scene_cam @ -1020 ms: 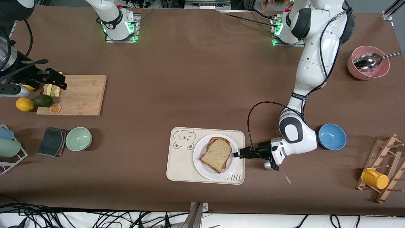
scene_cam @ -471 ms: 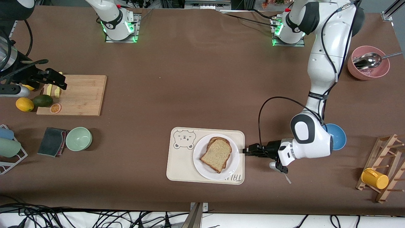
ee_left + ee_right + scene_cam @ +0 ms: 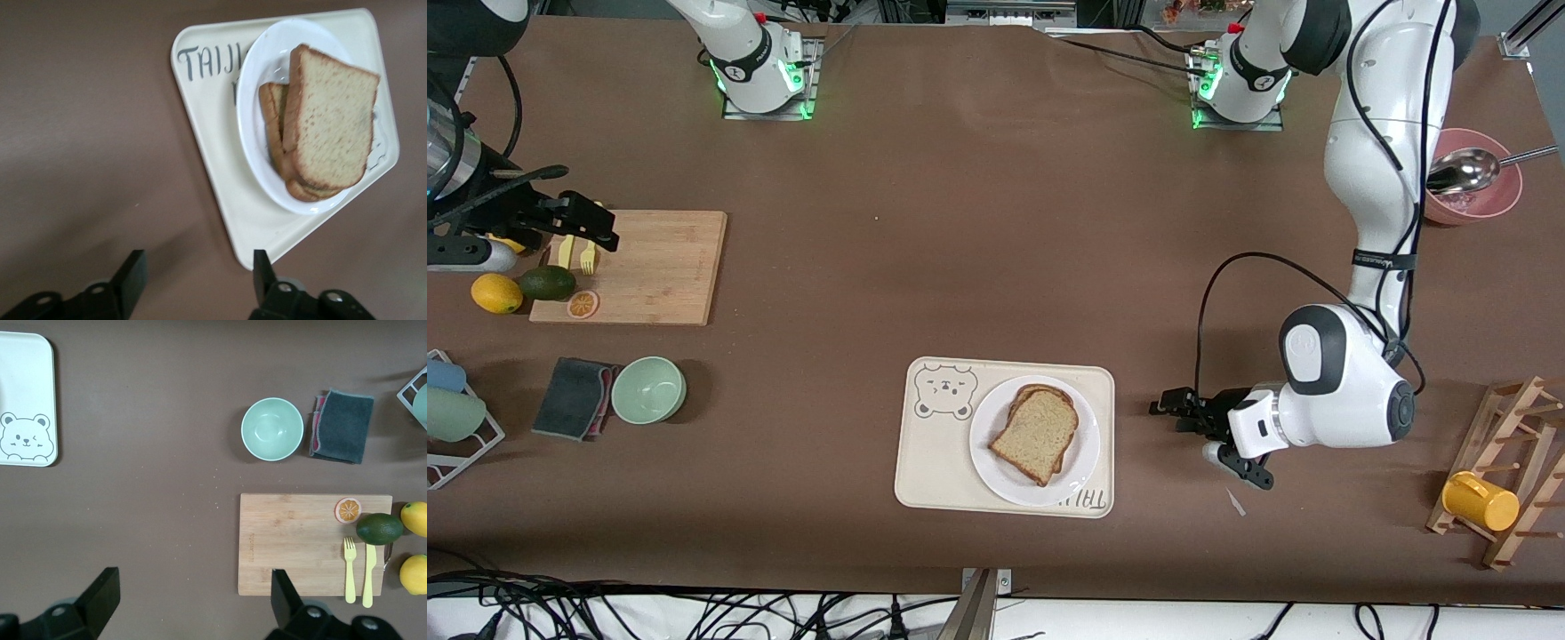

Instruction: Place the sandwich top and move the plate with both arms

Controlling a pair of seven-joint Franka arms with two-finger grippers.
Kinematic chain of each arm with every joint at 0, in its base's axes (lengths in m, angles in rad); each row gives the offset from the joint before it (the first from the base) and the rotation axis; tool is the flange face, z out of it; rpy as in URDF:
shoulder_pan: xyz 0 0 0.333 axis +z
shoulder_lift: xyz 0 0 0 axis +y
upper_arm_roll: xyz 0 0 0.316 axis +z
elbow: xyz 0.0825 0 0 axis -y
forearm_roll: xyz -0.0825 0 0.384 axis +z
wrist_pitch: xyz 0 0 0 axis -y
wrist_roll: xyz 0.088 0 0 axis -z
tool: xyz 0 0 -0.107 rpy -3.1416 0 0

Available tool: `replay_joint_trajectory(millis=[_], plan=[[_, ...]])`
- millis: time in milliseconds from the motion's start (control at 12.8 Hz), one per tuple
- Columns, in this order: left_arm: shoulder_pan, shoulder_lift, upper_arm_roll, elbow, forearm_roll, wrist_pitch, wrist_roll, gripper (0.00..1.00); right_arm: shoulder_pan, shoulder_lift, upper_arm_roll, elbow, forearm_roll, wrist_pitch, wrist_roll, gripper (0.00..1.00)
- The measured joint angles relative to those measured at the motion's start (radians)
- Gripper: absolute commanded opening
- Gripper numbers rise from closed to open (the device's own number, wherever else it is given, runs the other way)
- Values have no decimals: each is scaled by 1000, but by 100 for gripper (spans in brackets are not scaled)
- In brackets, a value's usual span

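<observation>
The sandwich top (image 3: 1037,434) lies on a second slice of bread in the middle of the white plate (image 3: 996,467). The plate sits on the cream bear-print tray (image 3: 934,462). My left gripper (image 3: 1160,407) is open and empty, low over the bare table just off the tray's edge toward the left arm's end. In its wrist view the sandwich top (image 3: 333,127) and plate (image 3: 257,140) show ahead of the left gripper (image 3: 197,270). My right gripper (image 3: 603,229) waits open over the cutting board's edge, and it shows as the right gripper (image 3: 193,590) in its own view.
A bamboo cutting board (image 3: 649,267) with fork, knife, orange slice, avocado and lemons lies at the right arm's end. A green bowl (image 3: 648,389) and grey cloth (image 3: 574,397) sit nearer the camera. A pink bowl with ladle (image 3: 1485,191) and a rack with a yellow cup (image 3: 1480,500) stand at the left arm's end.
My left gripper has drawn back from the plate's rim, off the tray toward the left arm's end, and its jaws have spread wider. The bread, plate and right arm stay put.
</observation>
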State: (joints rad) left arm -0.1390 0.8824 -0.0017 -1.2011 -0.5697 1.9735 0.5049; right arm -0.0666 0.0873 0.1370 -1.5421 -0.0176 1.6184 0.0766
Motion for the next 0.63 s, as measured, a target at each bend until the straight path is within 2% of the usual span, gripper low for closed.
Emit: replay_joint_trajectory(millis=[392,627], plan=[[-21,-126,-14,5,364,-118,-296,100,-1,0,-5,0,0,0,-14,100],[-23,-251,-13,4,511,-202,-420,100,-1,0,-6,0,0,0,-27,100]])
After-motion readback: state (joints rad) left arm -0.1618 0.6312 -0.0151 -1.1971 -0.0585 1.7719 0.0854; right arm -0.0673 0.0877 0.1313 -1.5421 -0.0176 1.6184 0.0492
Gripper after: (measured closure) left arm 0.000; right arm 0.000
